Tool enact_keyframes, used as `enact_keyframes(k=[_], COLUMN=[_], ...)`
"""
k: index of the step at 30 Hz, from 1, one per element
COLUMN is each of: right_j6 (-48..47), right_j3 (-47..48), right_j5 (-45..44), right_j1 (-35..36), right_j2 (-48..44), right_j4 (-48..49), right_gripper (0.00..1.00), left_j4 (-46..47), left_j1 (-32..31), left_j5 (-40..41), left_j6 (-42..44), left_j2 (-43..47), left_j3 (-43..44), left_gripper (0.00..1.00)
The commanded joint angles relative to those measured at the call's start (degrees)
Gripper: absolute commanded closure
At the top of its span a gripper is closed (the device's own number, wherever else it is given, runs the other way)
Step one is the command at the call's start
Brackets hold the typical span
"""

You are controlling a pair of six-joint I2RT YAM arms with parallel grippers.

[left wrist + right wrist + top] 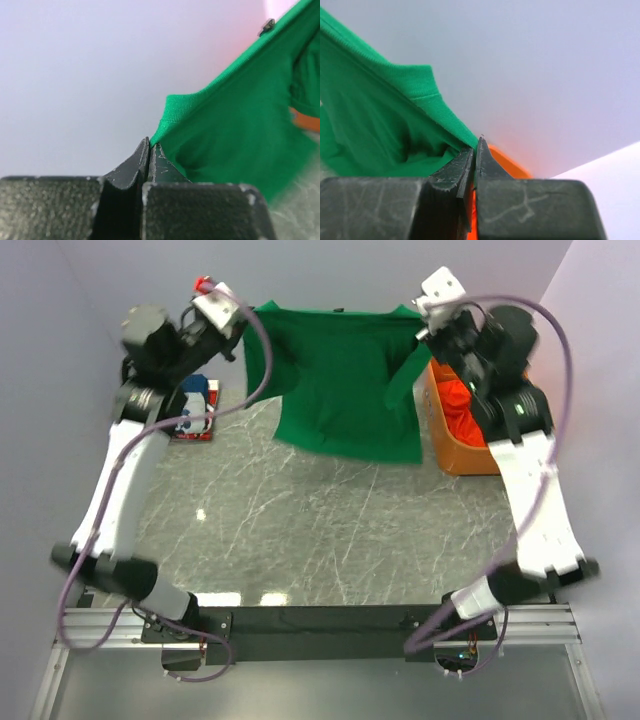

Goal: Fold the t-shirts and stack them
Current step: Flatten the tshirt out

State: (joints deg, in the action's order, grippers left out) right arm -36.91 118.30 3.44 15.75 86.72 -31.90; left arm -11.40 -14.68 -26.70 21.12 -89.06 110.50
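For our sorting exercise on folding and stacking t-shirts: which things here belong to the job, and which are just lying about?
Job: green t-shirt, held by left tool and right tool; blue t-shirt; red t-shirt.
Lying about: orange bin; table.

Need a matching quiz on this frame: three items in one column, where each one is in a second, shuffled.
Items:
1. green t-shirt
2. dark blue t-shirt
3. orange bin

Places:
A. at the right edge of the table, beside the right arm
B. held up, stretched between the left gripper and the right gripper
C. lying on the table at the far left, beside the left arm

Pairs: 1-B, 2-C, 3-A
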Motion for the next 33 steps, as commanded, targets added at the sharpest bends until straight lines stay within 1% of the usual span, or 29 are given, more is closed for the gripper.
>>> enact_keyframes(k=[1,2,3,4,5,7,8,10,11,12,13,14,17,18,19,20,21,23,24,25,26,27,28,29,30,31,32,33], right_j6=[-5.1,-5.3,-5.2,-5.0,-4.8,-4.8,-5.9,-7.6,-9.8,-11.1,-12.2,-14.9,-17.3,-17.8,-17.9,-18.2,-18.1,-17.7,-18.3,-18.9,-19.3,-19.2,-18.7,-18.0,-18.0,-18.1,-18.4,-18.5], right_j3=[-8.2,-9.9,-11.2,-13.2,-13.9,-14.3,-14.4,-15.3,-15.6,-16.1,-16.3,-16.3,-12.9,-9.4,-7.4,-5.0,-0.4,3.4,4.9,5.6,6.4,7.8,7.4,6.5,3.5,1.6,-0.6,-4.0], right_j5=[-13.5,-14.3,-15.6,-16.6,-18.7,-20.6,-22.4,-24.3,-25.3,-26.0,-26.3,-26.6,-28.5,-29.7,-29.4,-29.3,-29.5,-27.0,-26.5,-25.5,-24.2,-23.1,-22.1,-19.6,-18.4,-17.3,-15.7,-15.0], right_j1=[-0.9,-0.7,-0.4,-0.3,-0.2,-0.1,-0.2,-0.1,-0.1,-0.1,-0.3,-0.2,-0.3,-0.2,-0.2,-0.3,-0.2,0.0,0.2,0.6,1.1,2.4,3.2,4.0,6.0,7.1,8.2,9.6], right_j2=[-9.4,-11.2,-14.5,-16.2,-17.5,-20.6,-21.5,-23.3,-23.3,-23.1,-22.7,-22.2,-17.9,-14.9,-13.3,-11.6,-7.8,-4.3,-1.0,0.7,2.4,5.7,7.0,8.1,10.3,11.3,12.4,14.9], right_j4=[7.8,8.8,11.2,12.4,13.3,15.6,18.0,21.2,24.0,26.0,28.0,31.6,36.8,38.0,38.5,37.4,36.9,34.4,34.9,35.3,34.0,33.1,32.9,32.6,32.5,33.0,34.3,34.7], right_gripper=[1.0,1.0,1.0,1.0,1.0,1.0,1.0,1.0,1.0,1.0,1.0,1.0,1.0,1.0,1.0,1.0,1.0,1.0,1.0,1.0,1.0,1.0,1.0,1.0,1.0,1.0,1.0,1.0], left_j4=[0.9,-0.4,-1.2,-2.0,-4.3,-6.9,-9.1,-9.5,-8.3,-3.9,-1.7,-0.3,3.1,4.7,8.5,9.5,9.6,11.9,15.6,18.1,19.9,19.0,17.6,13.8,12.4,9.4,3.2,-0.6], left_j1=[2.1,1.7,1.2,0.6,-0.4,-1.9,-3.6,-4.7,-4.7,-4.6,-5.0,-7.1,-12.5,-13.3,-13.6,-13.5,-13.3,-10.9,-9.3,-5.7,-3.8,-2.0,0.9,2.3,3.6,5.7,6.6,7.4], left_j5=[5.4,2.8,1.8,0.9,-0.2,-3.5,-6.6,-11.9,-14.5,-18.8,-20.0,-20.6,-20.9,-21.4,-22.8,-23.2,-23.5,-25.0,-25.6,-25.9,-26.7,-27.0,-26.9,-26.7,-26.7,-25.8,-24.7,-21.9], left_j6=[-1.8,-1.9,-2.4,-3.4,-4.4,-9.2,-11.2,-18.6,-22.6,-29.8,-32.4,-34.0,-36.0,-40.1,-42.9,-45.4,-48.1,-50.5,-55.4,-57.8,-60.0,-61.9,-62.1,-61.8,-60.3,-58.6,-53.8,-51.1], left_j2=[9.8,14.3,16.6,18.7,22.2,26.0,27.0,28.5,28.8,29.1,28.7,28.0,22.9,21.3,18.7,17.7,17.0,17.4,18.3,19.9,20.4,21.1,21.5,22.0,22.6,23.9,24.5,25.0], left_j3=[-6.7,-8.4,-10.0,-12.7,-13.6,-15.0,-15.4,-16.6,-17.7,-20.1,-20.9,-21.1,-17.0,-14.6,-13.7,-13.0,-12.3,-14.2,-18.4,-20.5,-22.2,-24.4,-25.7,-27.0,-30.3,-31.6,-32.8,-34.8], left_gripper=[0.99,0.99,0.99,0.99,0.99,0.99,0.99,0.99,0.99,0.99,0.99,0.99,0.99,0.99,0.99,1.0,1.0,1.0,1.0,1.0,1.0,1.0,1.0,1.0,1.0,1.0,1.0,1.0])
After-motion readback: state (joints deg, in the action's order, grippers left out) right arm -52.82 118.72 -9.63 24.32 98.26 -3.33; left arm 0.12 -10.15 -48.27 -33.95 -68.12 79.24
